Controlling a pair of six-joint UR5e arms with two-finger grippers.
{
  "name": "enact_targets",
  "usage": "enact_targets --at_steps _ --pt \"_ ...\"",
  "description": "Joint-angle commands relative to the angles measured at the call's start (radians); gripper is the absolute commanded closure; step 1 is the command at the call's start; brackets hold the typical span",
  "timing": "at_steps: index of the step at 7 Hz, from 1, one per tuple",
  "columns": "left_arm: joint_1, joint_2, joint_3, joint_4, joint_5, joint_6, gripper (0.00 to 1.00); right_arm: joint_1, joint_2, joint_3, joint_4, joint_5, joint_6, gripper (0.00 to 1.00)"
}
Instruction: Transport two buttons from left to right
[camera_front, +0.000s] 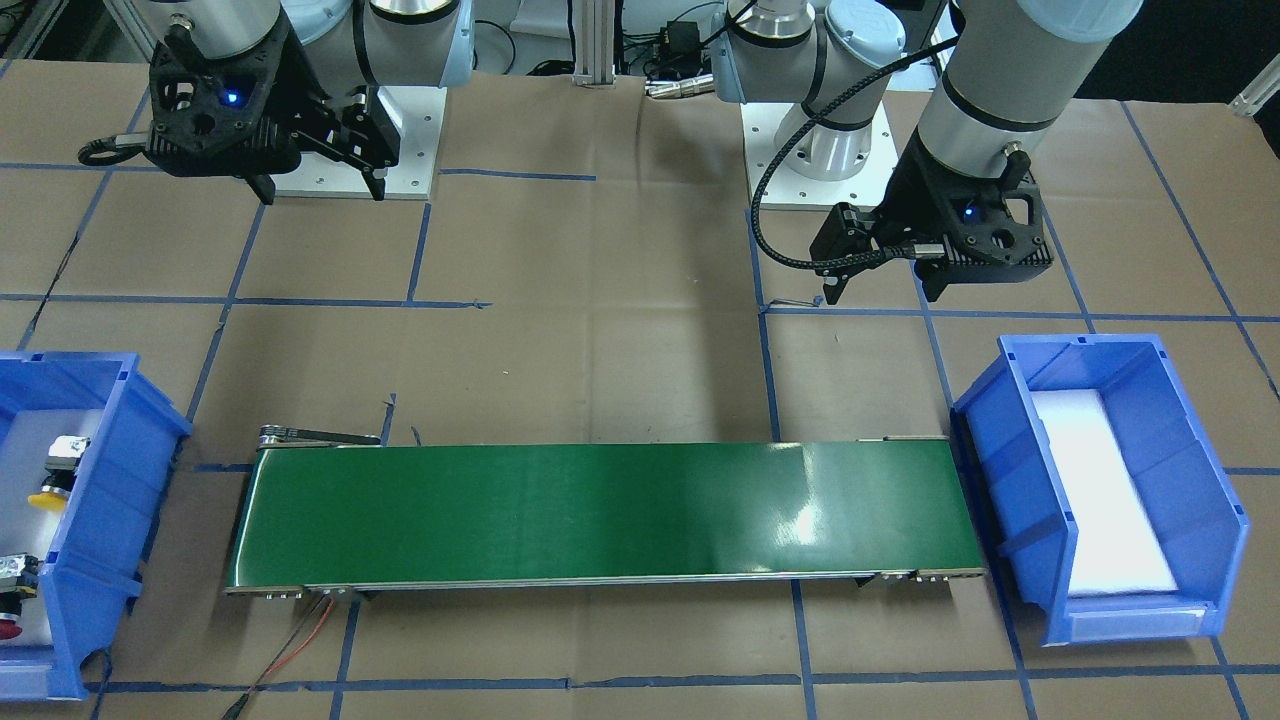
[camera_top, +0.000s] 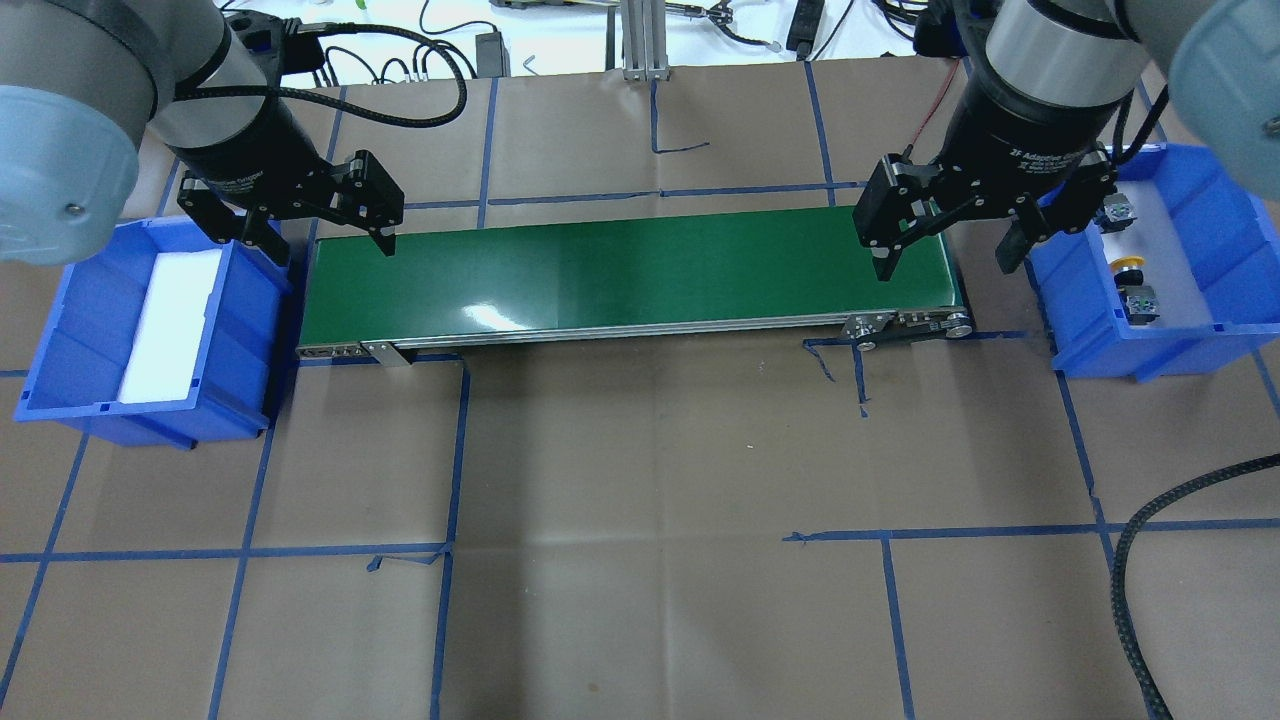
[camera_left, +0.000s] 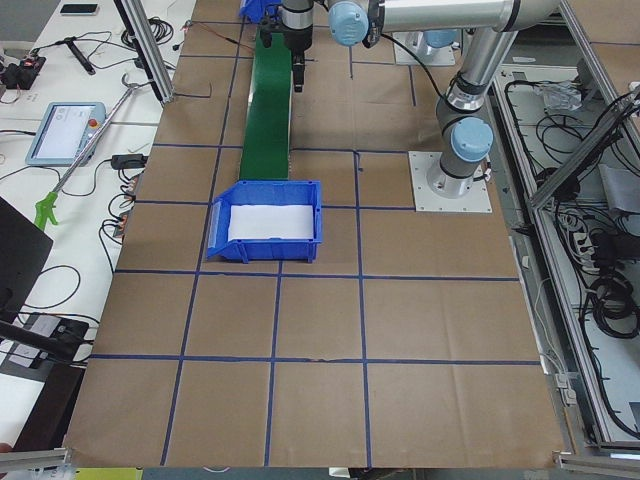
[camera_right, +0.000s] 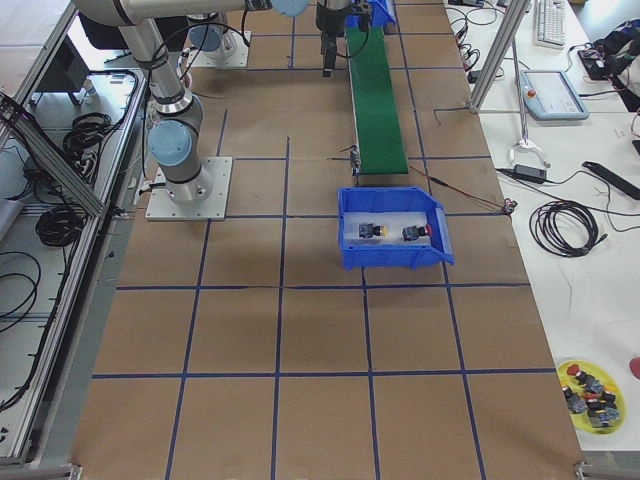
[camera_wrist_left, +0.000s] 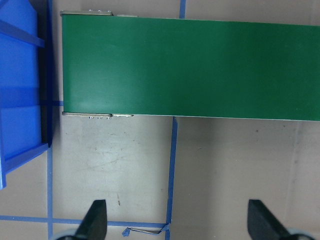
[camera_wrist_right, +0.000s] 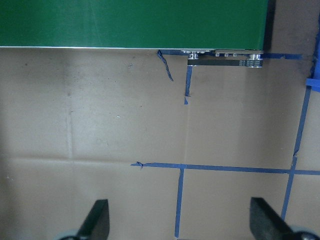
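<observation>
Left claw (camera_top: 330, 238): jaws wide apart, gripping nothing. It hangs above the paper-covered table (camera_top: 640, 500) on my side of the green belt (camera_top: 640, 270), near the belt's left end. My left wrist view shows both fingertips (camera_wrist_left: 95, 217) spread over bare paper.

Right claw (camera_top: 943, 262): jaws likewise wide apart, gripping nothing, raised above the paper near the belt's right end.

Yellow-capped button (camera_top: 1130, 266): lying on its side on the white liner of the right bin (camera_top: 1210, 200).

Red-capped button (camera_front: 12, 598): in the same bin, just beside the yellow one and not touching it.

Left bin (camera_top: 80, 320): stands off the belt's left end and holds a white pad (camera_top: 170, 320).
</observation>
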Motion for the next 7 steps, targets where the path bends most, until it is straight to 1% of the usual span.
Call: enact_targets --at_steps 1,7 --pt "0.000 -0.002 0.000 -0.010 0.000 -0.002 0.00 0.000 -0.005 -0.002 0.000 0.000 -0.003 0.00" --pt "-0.002 0.001 0.000 -0.023 0.000 -0.002 0.00 0.000 0.009 -0.013 0.000 0.002 -0.001 0.00"
